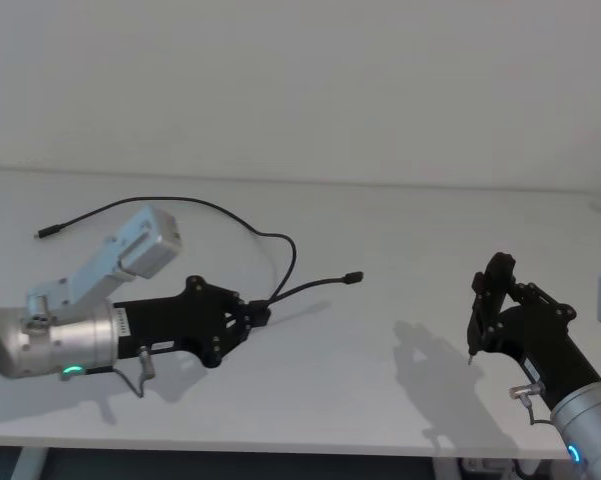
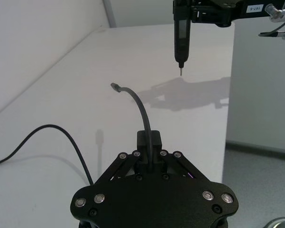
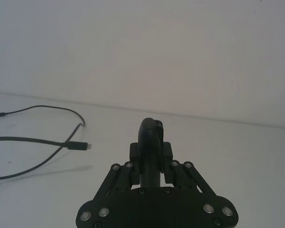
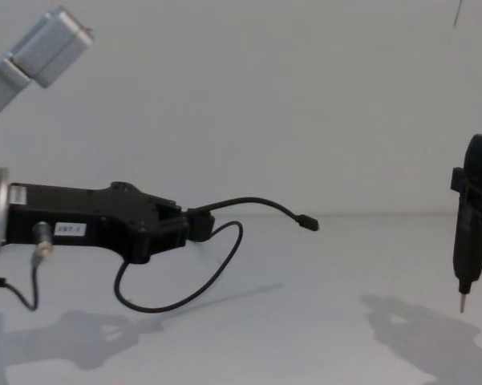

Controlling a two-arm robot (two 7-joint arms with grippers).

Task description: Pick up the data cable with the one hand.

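Note:
My left gripper (image 1: 258, 317) (image 4: 196, 223), black with a white label, is shut on the data cable (image 1: 353, 277) a short way behind one plug. That plug end (image 4: 309, 223) sticks out past the fingers in the air, over its shadow on the table. In the left wrist view the data cable (image 2: 137, 102) curves up out of the left gripper (image 2: 149, 142). The rest of the cord arcs back across the white table (image 1: 380, 400) to a small plug at the far left. The right wrist view shows the data cable (image 3: 78, 146) farther off.
My right gripper (image 1: 492, 285) (image 3: 151, 154) hovers at the right, shut on a black pen-like pointed tool (image 4: 465, 249) (image 2: 181, 33) that points down above the table. The table's front edge runs close below both arms. A plain wall stands behind.

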